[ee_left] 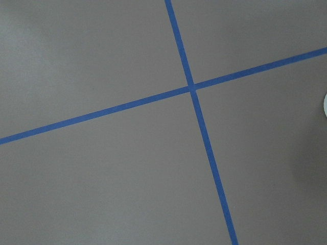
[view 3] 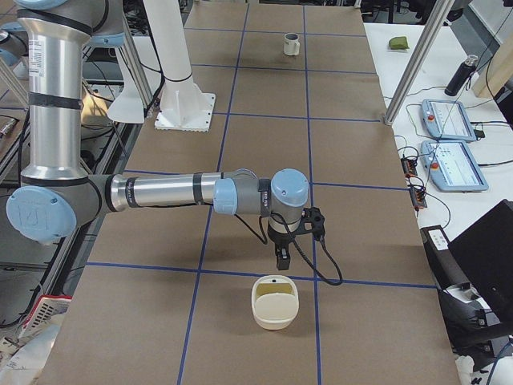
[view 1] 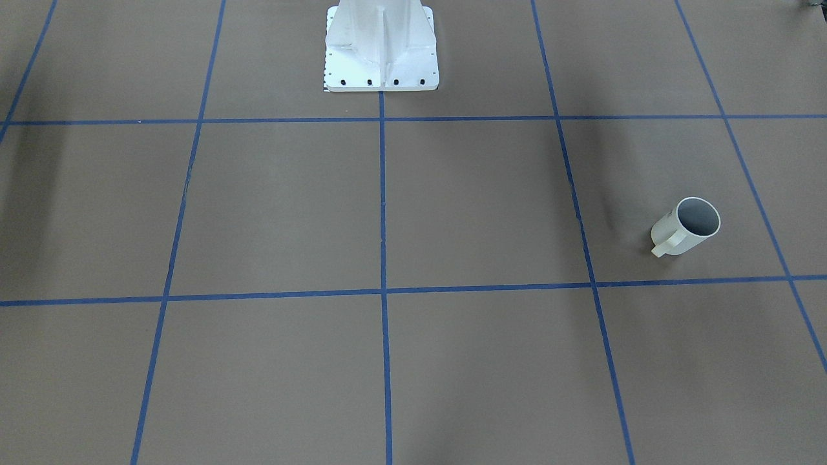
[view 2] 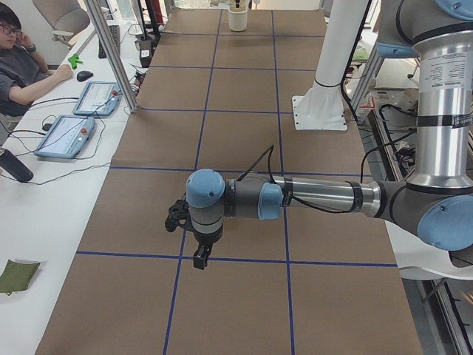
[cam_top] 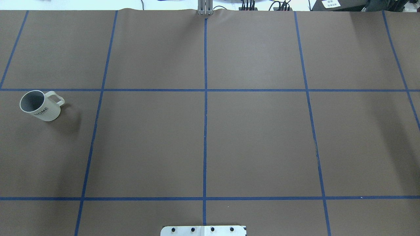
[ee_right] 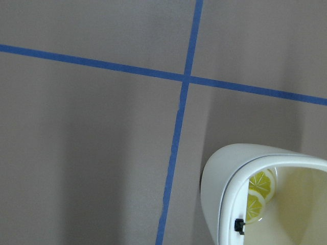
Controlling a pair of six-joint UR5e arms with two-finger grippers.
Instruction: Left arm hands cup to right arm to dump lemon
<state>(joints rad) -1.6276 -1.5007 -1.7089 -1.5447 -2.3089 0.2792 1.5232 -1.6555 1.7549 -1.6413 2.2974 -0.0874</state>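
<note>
The cup [cam_top: 41, 105], a white mug with "HOME" lettering, stands upright on the robot's left side of the brown table, handle to the right in the overhead view. Its grey inside looks empty in the front-facing view [view 1: 690, 226]. It shows small and far in the exterior right view [view 3: 292, 44]. My left gripper [view 2: 200, 259] points down above the table; the arm hides the cup there. My right gripper [view 3: 281, 261] points down just behind a white container [view 3: 275, 302]. Lemon slices [ee_right: 258, 194] show inside it. I cannot tell whether either gripper is open or shut.
The white column base [cam_top: 203, 230] stands at the table's robot-side edge. An operator [view 2: 18, 70] sits at a side bench with control tablets [view 2: 66, 133]. The tablets [view 3: 453, 152] and a bottle [view 3: 463, 74] lie beside the table. Blue tape lines grid the table.
</note>
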